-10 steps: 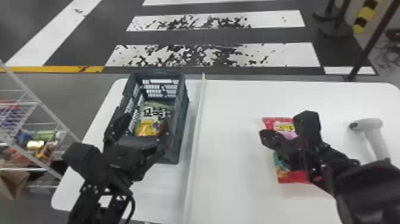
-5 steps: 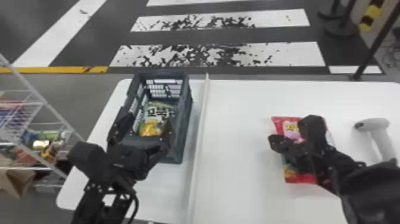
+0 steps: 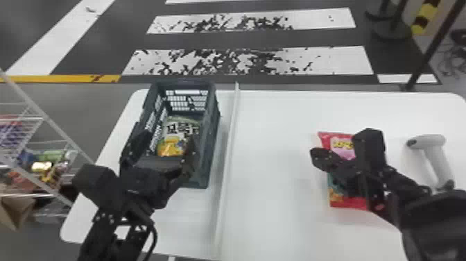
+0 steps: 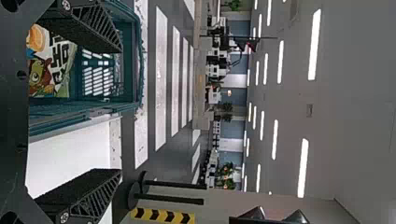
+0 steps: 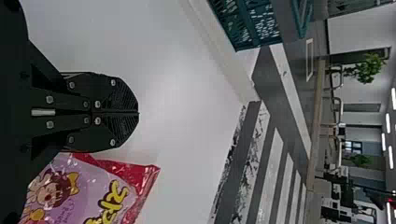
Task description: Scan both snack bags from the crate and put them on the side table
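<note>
My left gripper [image 3: 159, 149] is over the near part of the dark crate [image 3: 204, 177], fingers spread. In the crate lies a green-and-yellow snack bag [image 3: 182, 130]. The left wrist view has the left gripper [image 4: 119, 109] open with nothing held, the bag [image 4: 53, 70] and the crate [image 4: 135, 60] beyond one finger. A red-and-pink snack bag [image 3: 334, 139] lies on the table, partly hidden by my right gripper [image 3: 319, 158]. In the right wrist view that gripper [image 5: 138, 113] is shut on nothing, beside the red bag [image 5: 107, 191]. A white scanner [image 3: 433, 156] rests at the right.
A raised white strip [image 3: 229, 152] divides the white table [image 3: 277, 208] just right of the crate. Left of the table stands a wire rack [image 3: 45, 121] holding assorted packages. Black posts stand on the floor beyond the table's far right.
The head view has hardly shifted, so the table and the crate sit about where they were. The left gripper looks still relative to the crate, and the right one is moving beside the red bag.
</note>
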